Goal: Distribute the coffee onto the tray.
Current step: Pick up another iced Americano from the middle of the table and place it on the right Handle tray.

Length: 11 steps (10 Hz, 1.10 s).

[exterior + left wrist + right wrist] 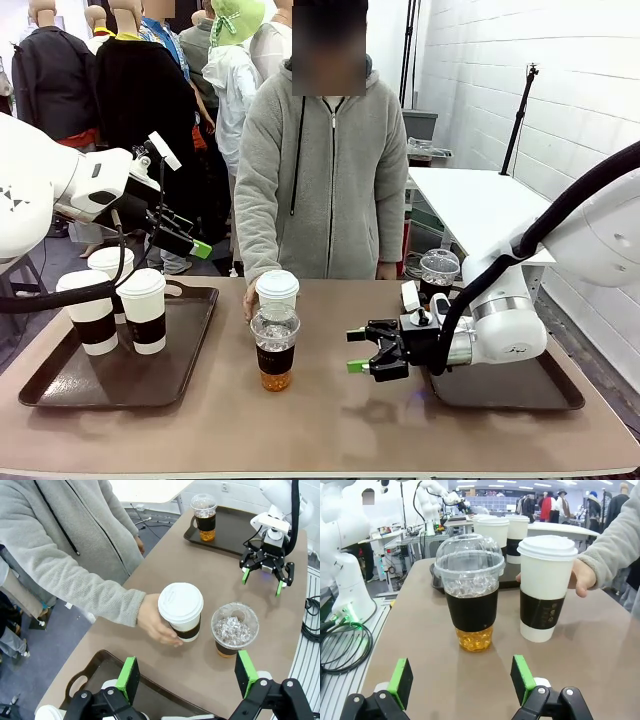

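On the front camera I count four white lidded cups and two clear dome-lidded cups, all in black sleeves, plus two trays. Three white cups (143,308) stand on the left tray (195,350). The fourth white cup (277,290) stands mid-table with the person's hand (249,300) on its side. The near dome cup (275,345), amber at the bottom, sits just in front of it. The far dome cup (439,270) is on the right tray (520,392). My left gripper (196,238) hangs in the air above the left tray's far end. My right gripper (354,352) sits low over the table, pointing at the near dome cup and apart from it.

On the left wrist camera I see one whole white cup, parts of others at the bottom edge, and two dome cups. The left gripper (186,675) has its jaws spread wide and empty, high up, with the fourth white cup (181,607) and the near dome cup (234,630) ahead of it.

On the right wrist camera the right gripper (461,680) is also fully spread and grips nothing. The near dome cup (471,600) stands ahead of its green pads, untouched, and the hand-held white cup is just beside it. More white cups stand on the tray behind.
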### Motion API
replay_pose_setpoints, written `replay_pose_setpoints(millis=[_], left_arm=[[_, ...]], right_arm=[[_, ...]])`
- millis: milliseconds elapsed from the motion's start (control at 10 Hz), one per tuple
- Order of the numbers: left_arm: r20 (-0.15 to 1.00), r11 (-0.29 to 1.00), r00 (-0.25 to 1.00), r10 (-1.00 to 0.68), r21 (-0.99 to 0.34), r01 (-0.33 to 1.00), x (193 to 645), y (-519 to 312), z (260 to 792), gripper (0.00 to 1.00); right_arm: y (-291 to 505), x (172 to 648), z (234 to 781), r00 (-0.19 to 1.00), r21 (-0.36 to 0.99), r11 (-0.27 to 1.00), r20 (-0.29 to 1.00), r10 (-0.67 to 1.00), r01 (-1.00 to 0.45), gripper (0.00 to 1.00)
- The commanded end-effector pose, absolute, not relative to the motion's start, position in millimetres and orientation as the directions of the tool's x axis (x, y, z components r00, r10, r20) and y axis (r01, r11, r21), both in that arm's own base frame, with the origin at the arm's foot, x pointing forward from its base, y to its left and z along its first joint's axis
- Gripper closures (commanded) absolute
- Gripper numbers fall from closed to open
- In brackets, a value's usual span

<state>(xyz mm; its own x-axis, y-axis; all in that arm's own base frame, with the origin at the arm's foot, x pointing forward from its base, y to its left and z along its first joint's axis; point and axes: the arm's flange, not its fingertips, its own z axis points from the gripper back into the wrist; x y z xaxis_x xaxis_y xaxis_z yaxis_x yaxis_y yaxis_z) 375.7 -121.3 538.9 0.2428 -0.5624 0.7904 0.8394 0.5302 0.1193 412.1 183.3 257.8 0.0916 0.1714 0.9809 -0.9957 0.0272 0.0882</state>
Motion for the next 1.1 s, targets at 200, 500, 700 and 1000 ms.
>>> replay_pose_setpoints(millis=[200,500,700,1000], left_arm=[[0.792,0.526,0.244,-0.560,0.112,0.843,377.3,-119.8,536.7,0.00],[0.792,0.526,0.244,-0.560,0.112,0.843,377.3,-119.8,536.7,0.00],[0.792,0.526,0.244,-0.560,0.112,0.843,377.3,-119.8,536.7,0.00],[0.792,0.526,0.244,-0.560,0.112,0.843,377.3,-119.8,536.7,0.00]], right_arm=[[198.6,417.1,250.8,0.081,0.074,0.045,0.981,0.177,-0.996,0.00],[205.2,418.1,248.3,0.086,0.077,0.062,0.984,0.154,-0.995,0.00],[207.9,418.5,247.1,0.091,0.083,0.058,0.984,0.154,-0.995,0.00],[207.9,418.3,247.1,0.098,0.091,0.056,0.983,0.155,-0.994,0.00]])
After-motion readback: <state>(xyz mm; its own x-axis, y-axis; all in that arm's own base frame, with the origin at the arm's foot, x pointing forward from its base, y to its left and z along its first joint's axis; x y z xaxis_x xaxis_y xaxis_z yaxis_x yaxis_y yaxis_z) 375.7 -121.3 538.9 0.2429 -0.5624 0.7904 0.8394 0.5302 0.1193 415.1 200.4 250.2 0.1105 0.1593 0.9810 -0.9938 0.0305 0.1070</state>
